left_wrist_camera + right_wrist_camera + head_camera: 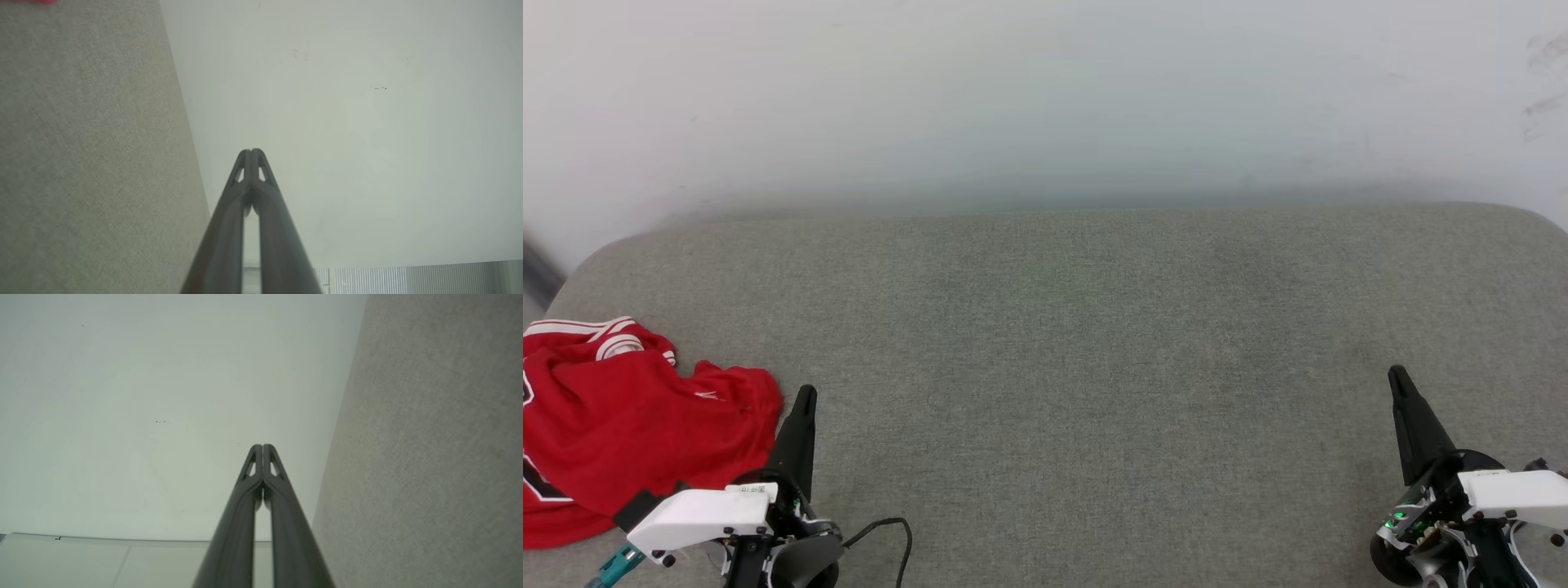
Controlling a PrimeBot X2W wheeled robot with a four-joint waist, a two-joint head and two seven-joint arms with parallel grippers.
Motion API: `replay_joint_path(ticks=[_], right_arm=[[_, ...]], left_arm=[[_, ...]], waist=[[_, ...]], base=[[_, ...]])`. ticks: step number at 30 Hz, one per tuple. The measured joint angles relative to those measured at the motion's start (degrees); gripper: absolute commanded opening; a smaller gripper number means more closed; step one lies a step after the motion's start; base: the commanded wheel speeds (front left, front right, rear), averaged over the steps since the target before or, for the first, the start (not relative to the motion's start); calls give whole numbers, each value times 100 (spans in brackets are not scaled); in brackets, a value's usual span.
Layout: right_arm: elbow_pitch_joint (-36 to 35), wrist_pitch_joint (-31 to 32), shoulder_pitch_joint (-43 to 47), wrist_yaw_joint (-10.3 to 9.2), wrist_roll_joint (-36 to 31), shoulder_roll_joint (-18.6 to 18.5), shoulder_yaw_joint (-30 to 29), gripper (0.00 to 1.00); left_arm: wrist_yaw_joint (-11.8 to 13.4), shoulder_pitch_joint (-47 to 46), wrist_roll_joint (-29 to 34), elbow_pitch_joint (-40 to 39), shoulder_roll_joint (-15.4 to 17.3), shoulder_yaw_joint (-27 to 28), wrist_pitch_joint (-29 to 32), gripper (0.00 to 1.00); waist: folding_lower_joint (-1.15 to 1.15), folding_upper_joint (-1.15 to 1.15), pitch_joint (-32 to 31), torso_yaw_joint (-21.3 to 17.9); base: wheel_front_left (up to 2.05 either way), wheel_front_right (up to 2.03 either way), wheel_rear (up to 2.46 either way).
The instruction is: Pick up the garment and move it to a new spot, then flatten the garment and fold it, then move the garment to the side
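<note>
on the grey padded surface the garment lies crumpled just beside the left gripper, closed and empty like the right gripper.

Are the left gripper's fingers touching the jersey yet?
Apart. The left wrist view shows the left gripper shut, with only cushion and wall around its fingers; the garment is a red sliver at that view's top corner.

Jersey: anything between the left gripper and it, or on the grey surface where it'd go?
Nothing visible. The crumpled jersey lies right beside the left gripper, with no object between them. The grey surface to its right has nothing lying on it.
</note>
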Motion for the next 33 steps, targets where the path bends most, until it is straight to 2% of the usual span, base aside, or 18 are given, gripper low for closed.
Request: replay_joint_path(ticks=[33], right_arm=[[0,0,0,0,0,0,0,0]], left_arm=[[0,0,0,0,0,0,0,0]], waist=[[0,0,0,0]], base=[[0,0,0]])
